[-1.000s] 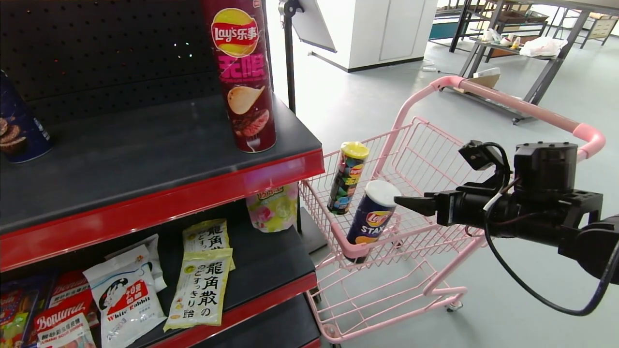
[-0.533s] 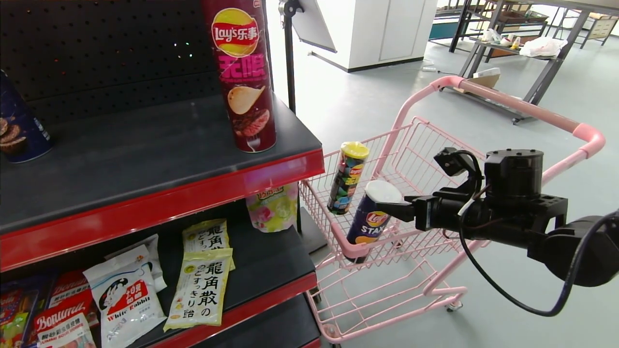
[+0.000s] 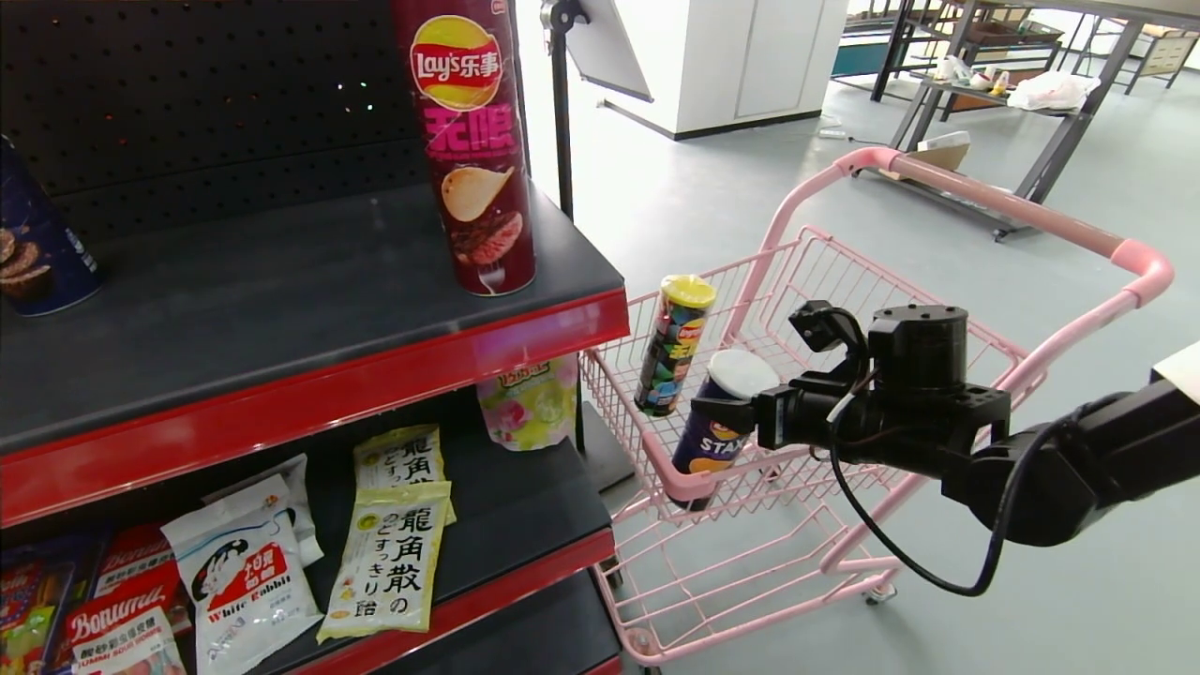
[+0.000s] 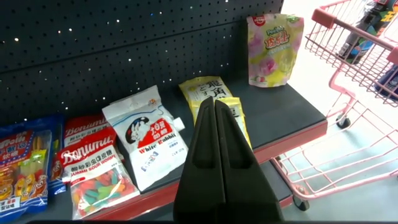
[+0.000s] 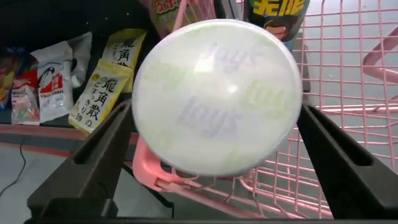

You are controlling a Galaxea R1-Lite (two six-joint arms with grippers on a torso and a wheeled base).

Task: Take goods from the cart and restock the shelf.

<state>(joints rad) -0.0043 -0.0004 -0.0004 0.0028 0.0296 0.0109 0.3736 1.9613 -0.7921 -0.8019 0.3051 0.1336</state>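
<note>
**Right arm.** The right gripper (image 3: 724, 394) is at the top end of the blue can (image 3: 712, 431), level with its white lid (image 3: 743, 372). In the right wrist view the jaws stand apart, with one finger (image 5: 93, 162) on each side of the lid (image 5: 217, 93). The pictures do not show whether the fingers touch the can.

**Task item.** The blue can stands tilted inside the pink cart (image 3: 937, 183), at the basket corner nearest the shelf (image 3: 281, 281). Its lower end sits behind the basket rim. A second can with a yellow lid (image 3: 673, 342) stands just beside it, deeper in the basket.

**Left arm.** The left gripper (image 4: 215, 106) is in front of the lower shelf level, jaws pressed together and holding nothing. Snack bags lie below it, among them a white bag (image 4: 149, 140) and yellow bags (image 4: 214, 93).

**Shelf.** On the upper level a tall maroon can (image 3: 473, 150) stands upright near the front right corner. A dark blue can (image 3: 33, 244) stands well apart from it at the left edge
</note>
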